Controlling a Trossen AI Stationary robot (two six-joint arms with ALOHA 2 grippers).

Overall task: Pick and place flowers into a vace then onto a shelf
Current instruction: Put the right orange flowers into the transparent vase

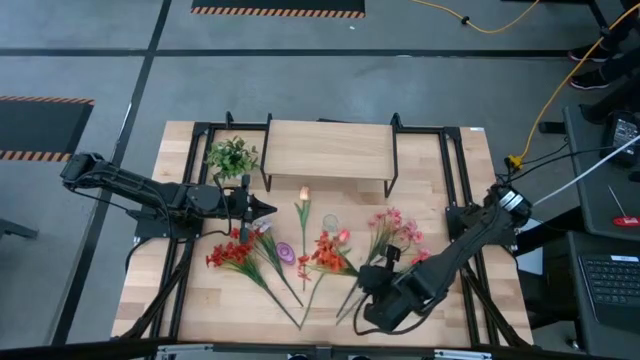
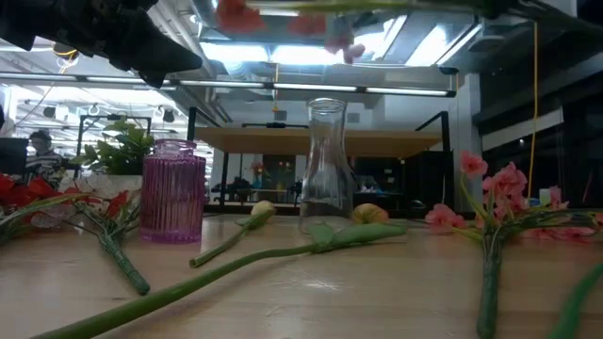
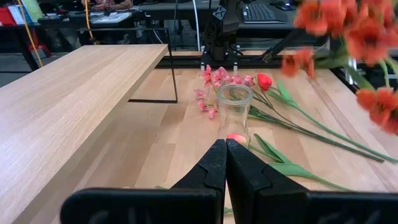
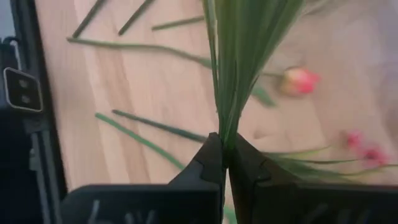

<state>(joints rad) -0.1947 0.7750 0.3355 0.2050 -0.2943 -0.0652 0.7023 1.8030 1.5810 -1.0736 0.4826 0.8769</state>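
We find the right gripper (image 4: 225,163) clamped on flower stems (image 4: 239,68); bunched leaves may snag the glass vase (image 3: 235,112) rim.

We can read no text, label, brand, number or sign on any thing in these four views.

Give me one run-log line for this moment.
right end effector: shut on orange spray stems, lifted | left end effector: shut, empty, near shelf | clear vase: empty
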